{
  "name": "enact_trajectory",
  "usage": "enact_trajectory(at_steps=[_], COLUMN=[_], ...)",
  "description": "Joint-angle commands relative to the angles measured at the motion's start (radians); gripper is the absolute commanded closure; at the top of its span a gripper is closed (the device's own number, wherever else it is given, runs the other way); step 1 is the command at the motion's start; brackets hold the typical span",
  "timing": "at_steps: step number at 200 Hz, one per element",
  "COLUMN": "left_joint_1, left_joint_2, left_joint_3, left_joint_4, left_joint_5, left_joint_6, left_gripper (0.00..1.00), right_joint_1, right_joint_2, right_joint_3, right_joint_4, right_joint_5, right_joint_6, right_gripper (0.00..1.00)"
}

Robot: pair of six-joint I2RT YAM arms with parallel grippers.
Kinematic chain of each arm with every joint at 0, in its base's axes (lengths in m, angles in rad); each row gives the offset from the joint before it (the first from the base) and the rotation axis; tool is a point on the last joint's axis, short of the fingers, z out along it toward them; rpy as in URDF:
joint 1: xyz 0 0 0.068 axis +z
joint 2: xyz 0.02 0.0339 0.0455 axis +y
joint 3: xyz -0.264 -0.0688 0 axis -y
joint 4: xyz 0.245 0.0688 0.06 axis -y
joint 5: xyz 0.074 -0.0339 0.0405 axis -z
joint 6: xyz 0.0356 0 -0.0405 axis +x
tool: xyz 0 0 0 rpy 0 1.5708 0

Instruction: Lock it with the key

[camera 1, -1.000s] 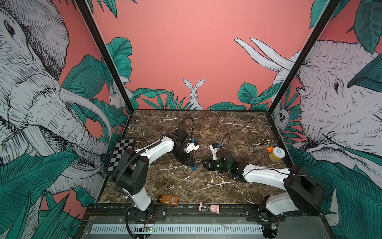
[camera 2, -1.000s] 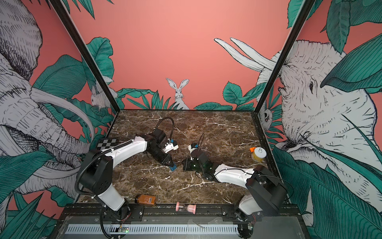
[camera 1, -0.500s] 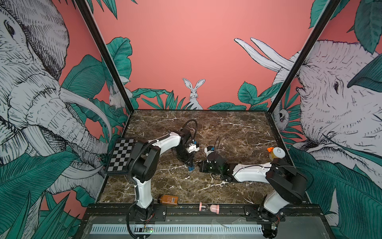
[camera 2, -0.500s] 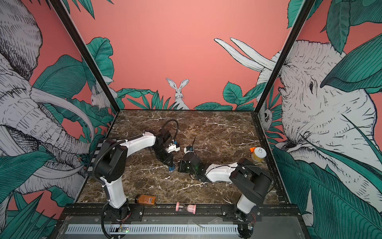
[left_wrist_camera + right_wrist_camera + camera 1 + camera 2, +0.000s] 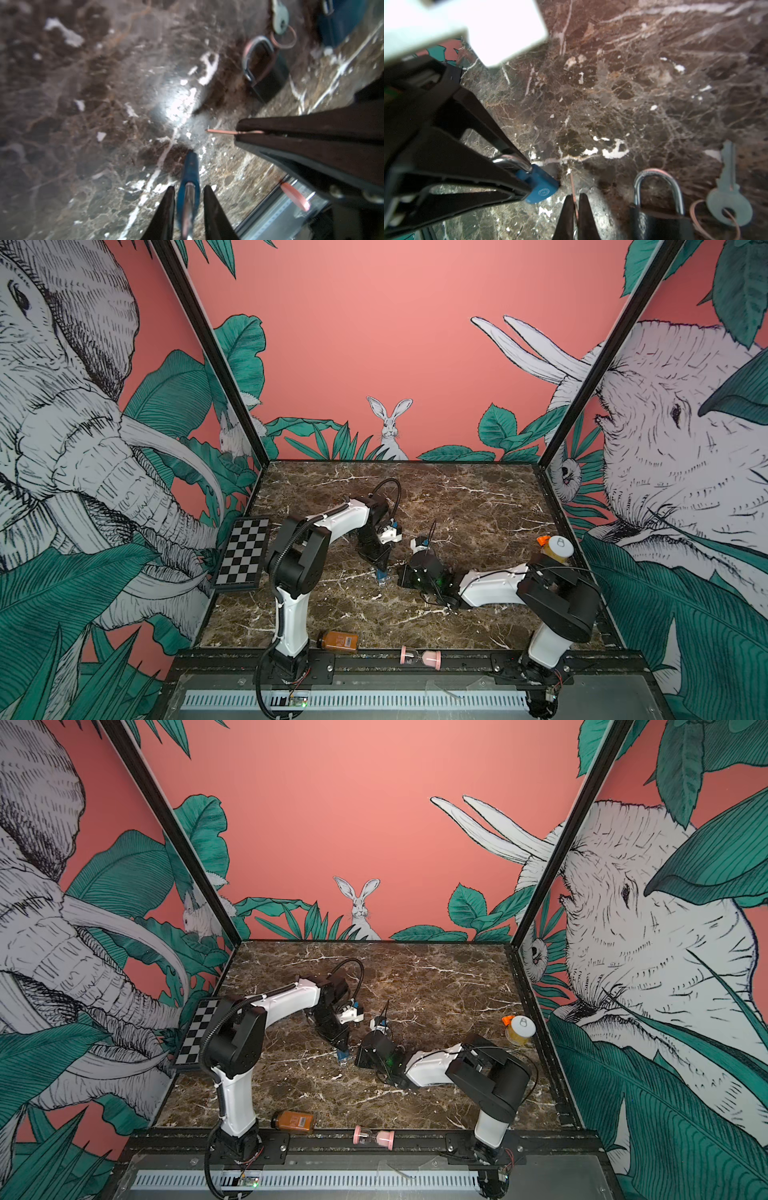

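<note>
A blue padlock (image 5: 190,166) with a silver shackle stands tilted, its bottom corner on the marble (image 5: 542,190). My left gripper (image 5: 188,193) straddles it from above, open, with thin gaps between fingers and lock. In both top views the padlock (image 5: 382,576) (image 5: 343,1056) shows just under the left fingertips. My right gripper (image 5: 575,199) is shut on a key, whose thin copper-coloured blade (image 5: 572,181) is seen edge-on. The blade's tip lies just beside the padlock's bottom corner. The blade (image 5: 220,131) pokes out of the right gripper's fingers (image 5: 270,126).
A black padlock (image 5: 658,222) lies beside the right gripper, with a silver key (image 5: 726,197) on a ring. An amber bottle (image 5: 338,641) and a pink hourglass (image 5: 419,657) lie at the front edge. A checkerboard (image 5: 245,551) sits left and a jar (image 5: 557,549) right.
The right gripper has slid left with the key, close to the blue padlock. The left jaws have widened a little around the padlock.
</note>
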Motion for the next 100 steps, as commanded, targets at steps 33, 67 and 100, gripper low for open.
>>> enact_trajectory(at_steps=[33,67,100], left_joint_1=[0.000,0.000,0.001], left_joint_2=[0.056,0.055,0.053], left_joint_3=[0.046,0.056,0.066], left_joint_4=[-0.032,-0.019,-0.016], left_joint_5=[-0.041,-0.050,-0.075], left_joint_6=[0.032,0.027,0.029], left_gripper=[0.58,0.57,0.46], right_joint_1=[0.009,0.009,0.009], right_joint_2=[0.047,0.069,0.081], right_joint_3=[0.032,0.034,0.039], right_joint_4=[0.043,0.053,0.054], right_joint_5=[0.035,0.042,0.037], right_joint_6=[0.024,0.041,0.051], right_gripper=[1.00,0.97,0.86])
